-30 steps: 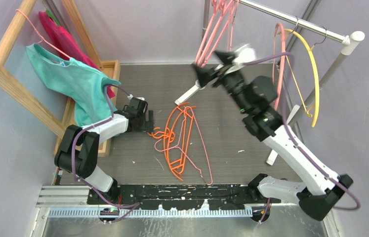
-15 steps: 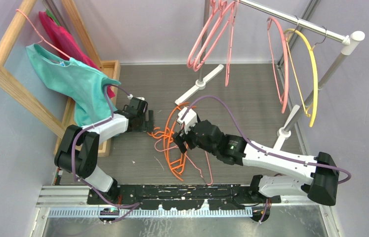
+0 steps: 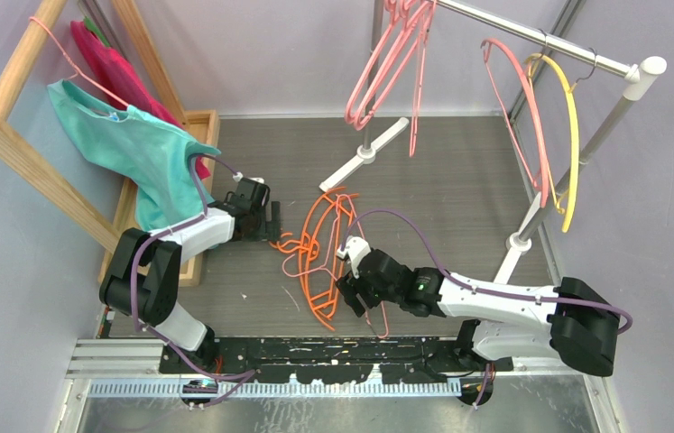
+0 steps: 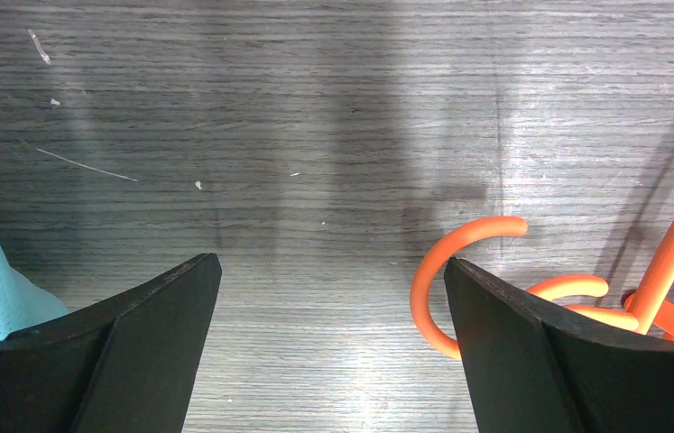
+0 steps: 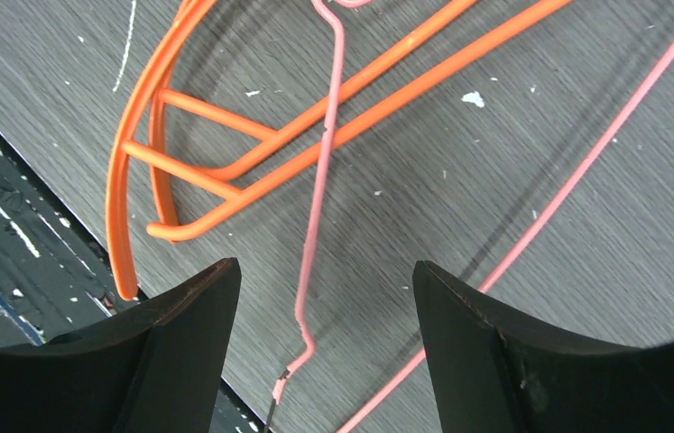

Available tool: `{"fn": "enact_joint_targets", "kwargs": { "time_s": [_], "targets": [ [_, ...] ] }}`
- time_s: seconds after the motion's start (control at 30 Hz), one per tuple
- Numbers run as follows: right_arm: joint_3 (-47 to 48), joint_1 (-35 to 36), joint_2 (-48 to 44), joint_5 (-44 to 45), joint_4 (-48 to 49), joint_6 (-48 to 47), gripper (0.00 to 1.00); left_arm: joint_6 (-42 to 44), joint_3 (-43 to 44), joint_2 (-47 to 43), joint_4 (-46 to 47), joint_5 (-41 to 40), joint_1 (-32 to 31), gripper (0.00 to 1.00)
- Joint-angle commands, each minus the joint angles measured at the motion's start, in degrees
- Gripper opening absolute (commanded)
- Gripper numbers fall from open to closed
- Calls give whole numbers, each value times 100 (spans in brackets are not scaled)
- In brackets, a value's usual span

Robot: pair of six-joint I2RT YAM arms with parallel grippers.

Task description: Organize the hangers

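Note:
Several orange hangers (image 3: 319, 262) lie in a tangle mid-table with a thin pink hanger (image 3: 372, 271) across them. More pink hangers (image 3: 387, 63) hang on the rail, along with another pink hanger (image 3: 531, 117) and a yellow hanger (image 3: 572, 135). My right gripper (image 3: 348, 293) is open low over the pile's near end. In the right wrist view the pink wire (image 5: 319, 180) runs between the open jaws of the right gripper (image 5: 326, 280), beside an orange hanger (image 5: 225, 171). My left gripper (image 3: 272, 221) is open and empty at the pile's left. In its wrist view (image 4: 331, 266) an orange hook (image 4: 441, 271) lies by the right finger.
A wooden rack (image 3: 17, 135) at the left carries teal cloth (image 3: 134, 153) on a pink hanger, with red cloth (image 3: 112, 63) behind. The metal rail (image 3: 540, 41) spans the back right on white posts, one base (image 3: 369, 153) mid-table. A black strip (image 3: 315, 352) edges the front.
My right arm has swung down from the rail to the table and moved toward the pile's near end. The hangers on the rail have swung. The left arm has not moved.

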Motion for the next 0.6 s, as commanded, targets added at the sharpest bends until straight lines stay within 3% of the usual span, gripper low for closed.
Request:
{"fn": "enact_joint_targets", "kwargs": {
  "time_s": [0.0,0.3,0.57],
  "targets": [
    [-103,2,137,-288,654,322,75,23,131,-93,49,4,-17,98],
    [-268,3,906,-339,1046,542,61,19,95,-58,92,9,-17,98],
    [-374,10,783,175,1009,769,51,14,65,-161,90,-31,-18,98]
  ]
}}
